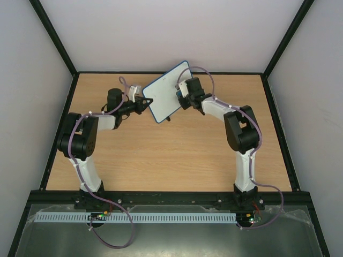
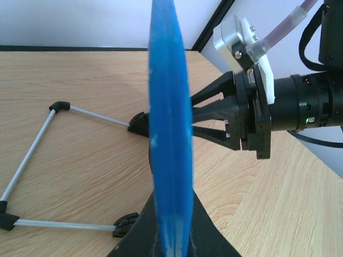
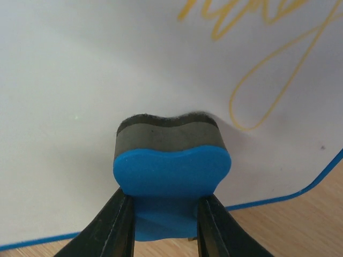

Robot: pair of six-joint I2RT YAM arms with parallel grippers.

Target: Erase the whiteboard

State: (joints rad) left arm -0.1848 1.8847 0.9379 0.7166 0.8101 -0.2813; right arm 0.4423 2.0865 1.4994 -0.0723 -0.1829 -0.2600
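One wooden desk (image 1: 171,155) carries the whiteboard (image 1: 161,96), which stands tilted near its far edge. The left tool (image 1: 146,101) is clamped on the board's blue frame. The right tool (image 3: 165,210) pinches a blue eraser (image 3: 171,168), its dark felt against the white face beside yellow scribbles (image 3: 268,69).

On my feed: white whiteboard (image 3: 107,64), blue-framed, carrying looping yellow scribbles (image 3: 231,104); blue eraser (image 3: 171,171) with charcoal felt; pale wood-grain desk (image 1: 171,155) beneath.
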